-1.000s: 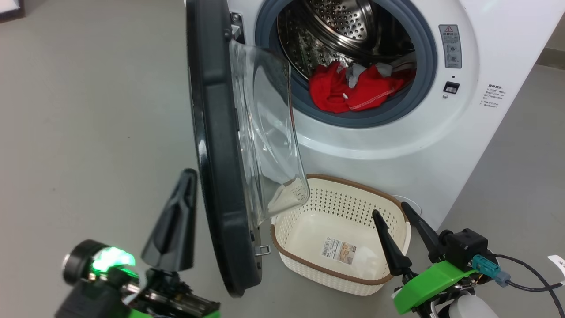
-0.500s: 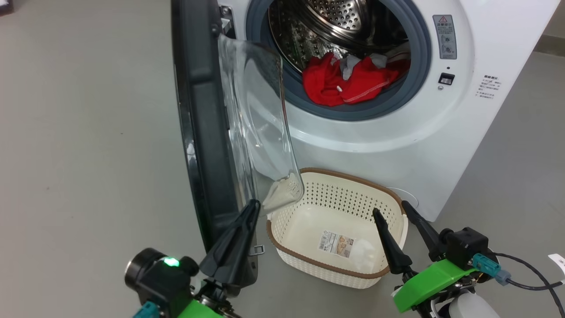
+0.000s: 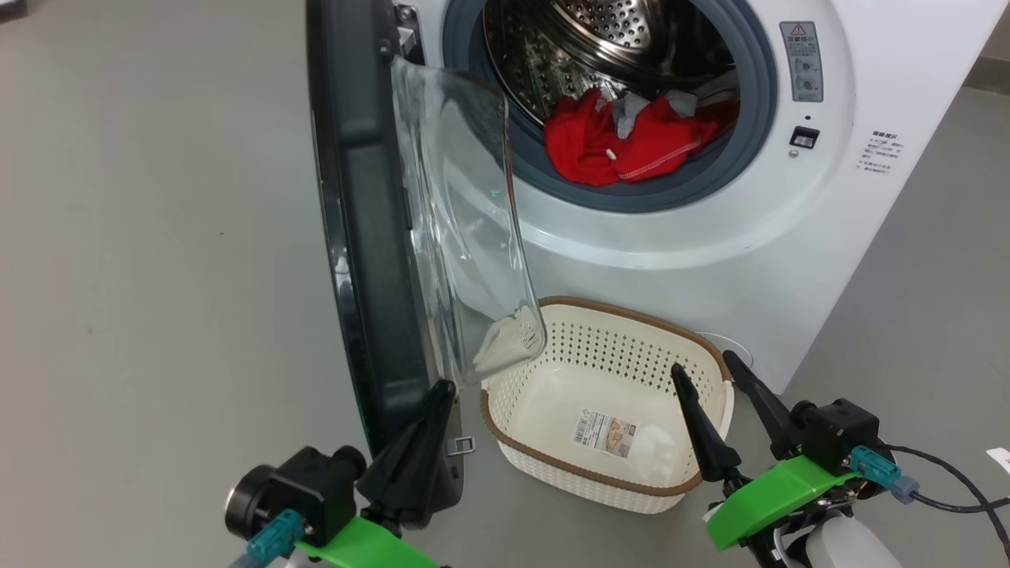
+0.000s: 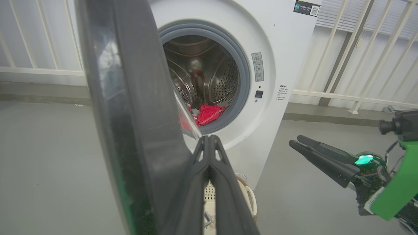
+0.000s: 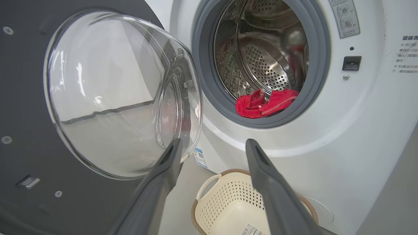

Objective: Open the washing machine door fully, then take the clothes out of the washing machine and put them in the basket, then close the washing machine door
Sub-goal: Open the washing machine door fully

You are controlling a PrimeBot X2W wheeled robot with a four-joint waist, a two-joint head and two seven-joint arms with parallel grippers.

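While large round black-rimmed door [image 3: 355,237] with clear glass bowl stands swung out from big white boxy washing machine [image 3: 789,237]: left gripper [image 3: 447,386] fingers pressed together, empty, tip at door's lower edge, possibly touching. Right gripper [image 3: 702,364] spread wide, empty, over cream perforated plastic basket [image 3: 600,355]. Bright red clothes [image 3: 615,150] inside perforated steel drum [image 3: 615,31].

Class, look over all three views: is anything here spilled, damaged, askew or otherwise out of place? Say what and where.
Nothing looks spilled or damaged. The red clothes lie bunched low against the grey rubber ring, and the basket stands upright, holding just its sticker.
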